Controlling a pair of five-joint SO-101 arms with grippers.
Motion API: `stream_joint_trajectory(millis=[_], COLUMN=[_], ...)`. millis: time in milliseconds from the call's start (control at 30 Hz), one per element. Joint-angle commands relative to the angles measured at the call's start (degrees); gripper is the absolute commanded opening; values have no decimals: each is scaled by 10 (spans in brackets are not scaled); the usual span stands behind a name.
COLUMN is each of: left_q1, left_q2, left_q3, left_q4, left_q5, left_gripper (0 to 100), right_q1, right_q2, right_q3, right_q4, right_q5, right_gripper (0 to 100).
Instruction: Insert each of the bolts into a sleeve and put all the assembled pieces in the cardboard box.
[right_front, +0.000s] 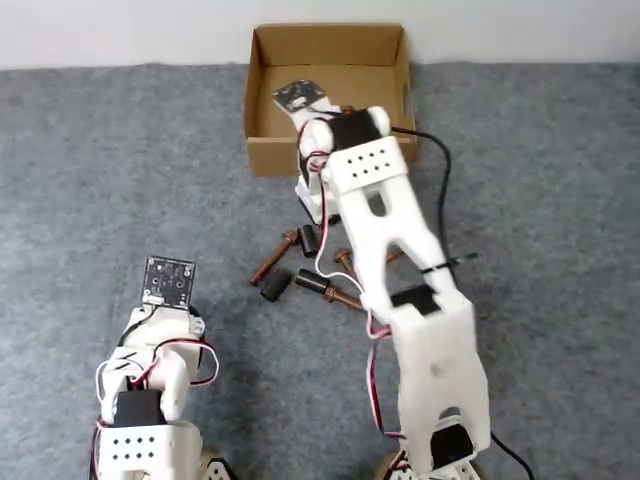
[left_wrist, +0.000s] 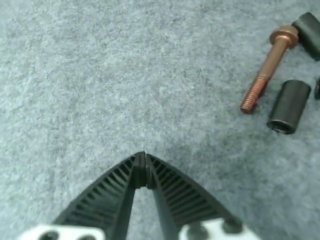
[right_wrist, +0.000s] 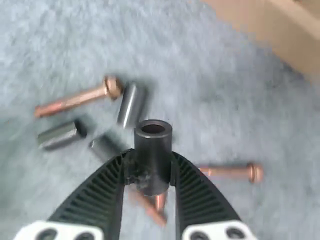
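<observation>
The right tool (right_wrist: 152, 165) clamps a black sleeve (right_wrist: 152, 145) upright, bore open, over the grey desk (right_front: 540, 180) just in front of the cardboard box (right_front: 268, 150). The left tool (left_wrist: 145, 167) is pinched together and empty. A copper bolt (left_wrist: 267, 67) lies off to its side. I'd worry that the sleeve twists or slips when a bolt is pushed in.

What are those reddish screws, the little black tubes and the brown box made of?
Bolt: metal with a coppery finish, judging by its sheen and cut threads. Sleeve: dark, smooth, faintly glossy; blackened metal or plastic, hard to tell. Box: plain brown cardboard, matte with folded walls.
</observation>
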Motion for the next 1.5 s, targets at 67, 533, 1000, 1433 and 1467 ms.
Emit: stream_joint_trajectory(millis=[67,533,1000,1433,1467], left_q1=[3,87,210,213,212], left_q2=[-1,200,727,1133,1152], left_q3=[-44,-294,-743,-1164,-1197], left_q4=[46,154,308,487,498], left_q5=[-25,-38,-55,-140,-142], left_gripper=[5,5,6,101,101], right_q1=[0,43,180,315,318], right_q2=[-208,-500,-718,-777,-777], right_q3=[157,475,673,728,728], right_q4=[25,19,18,-13,-13], right_q5=[-18,-37,18,43,43], right_gripper=[8,9,9,9,9])
